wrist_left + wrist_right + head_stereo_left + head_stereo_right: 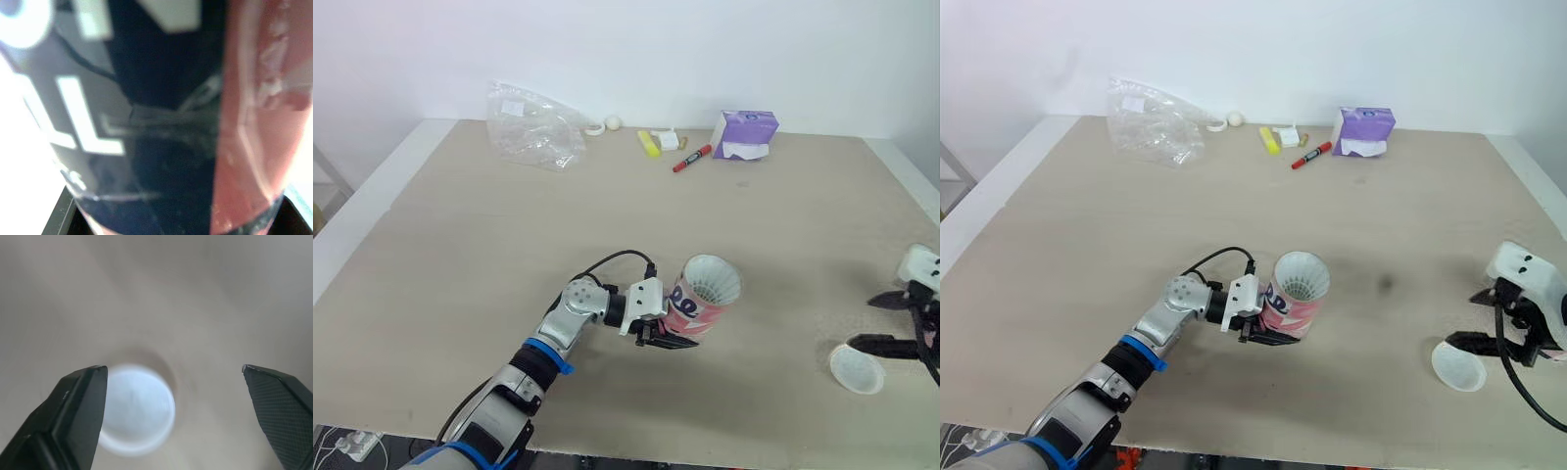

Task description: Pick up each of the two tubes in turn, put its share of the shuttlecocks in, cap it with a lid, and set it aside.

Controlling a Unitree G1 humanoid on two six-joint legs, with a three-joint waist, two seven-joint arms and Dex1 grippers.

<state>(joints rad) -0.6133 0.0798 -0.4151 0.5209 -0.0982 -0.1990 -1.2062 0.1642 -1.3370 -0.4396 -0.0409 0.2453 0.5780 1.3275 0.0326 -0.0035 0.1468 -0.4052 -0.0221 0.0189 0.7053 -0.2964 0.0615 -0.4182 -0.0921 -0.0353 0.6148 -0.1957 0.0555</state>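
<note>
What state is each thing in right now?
tube: uncapped, tilted, held by the left gripper.
shuttlecocks: inside the tube, showing at its mouth.
lid: loose on the table, off the tube.
right gripper: open, poised at the lid.
bag: crumpled, at the table's far side.
marker: lying flat.

We see a pale beige table [489, 255] with a white rim. Along its far edge, from 11 o'clock round to 1 o'clock, lie a crumpled clear plastic bag [533, 127], a white ring [594, 129], a small pale ball [613, 122], a yellow marker [649, 143], a little white box [667, 140], a red marker [691, 159] and a purple tissue box [744, 135]. At about 4 o'clock a round white lid [857, 368] rests on the bare top, well apart from the rest.
</note>
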